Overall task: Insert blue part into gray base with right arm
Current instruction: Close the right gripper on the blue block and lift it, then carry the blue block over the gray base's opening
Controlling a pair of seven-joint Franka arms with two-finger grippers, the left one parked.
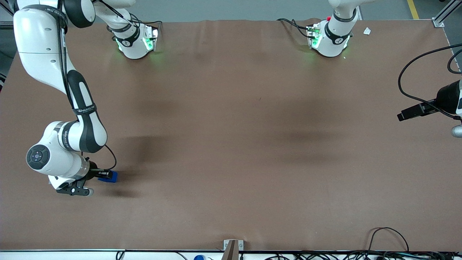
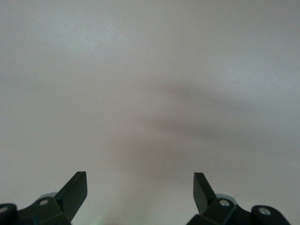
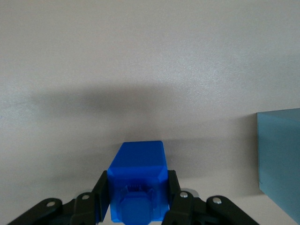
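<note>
the right arm reaches down over the brown counter at the working arm's end, elbow bent, wrist low & close to the front camera's edge of the counter. its gripper sits just above the surface, pointing straight down.

the jaws are clamped on the blue part. in the front view only a small bit of blue pokes out past the black gripper body, w/ a dark shadow on the counter under & beside it. in the right wrist view the blue part is pinched between the two black fingers, one on each flank, both touching its sides. the gripper looks narrow, closed to the block's width. the round-ish stub end of the part faces the wrist cam, the plain block end points away from it. can't tell from these views whether the part touches the counter or hangs just off it.

the gray base shows only in the right wrist view, as a pale bluish-gray block cut off by the frame edge, standing on the counter beside the held part & apart from it, w/ a strip of bare surface between. its top recess isn't visible. in the front view the base can't be made out; prob hidden under the arm's wrist.
</note>
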